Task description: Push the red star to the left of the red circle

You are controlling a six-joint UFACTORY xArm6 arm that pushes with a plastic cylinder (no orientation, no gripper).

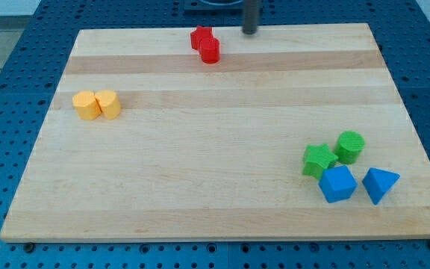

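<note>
**Red star to be brought round to the left of the red circle**

The red star (201,37) lies near the view's top edge of the wooden board (222,179), touching the red circle (210,51), which sits just below it and slightly to the view's right. My tip (250,31) is seen at the board's top edge, to the view's right of both red blocks and clear of them; being a plain rod, it has nothing to spread or press together, and it touches no block.

The star is judged already partly to the left of the circle, but mostly above it. The step would be done well if the star were met from its upper side and eased down and leftward, so that the circle is not dragged along. Since the two blocks touch, a push from the right is likely to move both together.

Room is ample to the left of the pair, where the board is bare. The two yellow blocks (96,104) lie side by side at the left; the green star (318,160), green circle (349,146), blue cube (338,184) and blue triangle (380,184) are clustered at the bottom right.
</note>
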